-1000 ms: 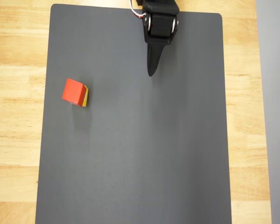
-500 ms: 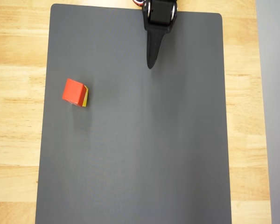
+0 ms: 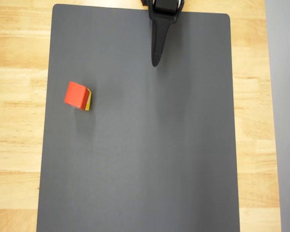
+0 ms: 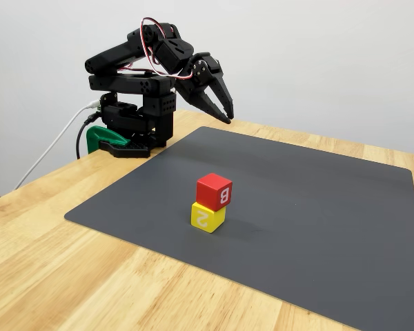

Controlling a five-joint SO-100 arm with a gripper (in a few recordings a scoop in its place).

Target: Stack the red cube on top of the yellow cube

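Sitting stacked on the dark grey mat (image 4: 317, 227): red cube (image 4: 214, 189) resting squarely on top of yellow cube (image 4: 208, 216), the 2 touching, upper one turned slightly relative to the lower. Showing a white "B" on the red cube's front face and a white "2" on the yellow cube's front face in the fixed view. Appearing in the overhead view as the red cube (image 3: 76, 94) covering nearly all of the yellow cube (image 3: 88, 100), leaving just a thin yellow strip peeking out along its right edge.

Hanging in the air well apart from the stack: black gripper (image 4: 225, 114), raised above the mat's far edge, fingers pointing downward and forward, holding nothing. Looking closed or nearly closed, with fingers narrowing to 1 dark tip in the overhead view (image 3: 155, 62). Lying well to the left of and below that tip in the overhead view: the stack, near the mat's left edge. Lying in front of and lower than the gripper in the fixed view: the same stack, toward the camera.

Folding back behind the gripper: black arm (image 4: 134, 65) with red and white wires looping over the top, standing on its base beside a green clamp (image 4: 100, 138) at the edge of the wooden table (image 4: 69, 276). Trailing off the table's left side: a white cable (image 4: 52, 152).
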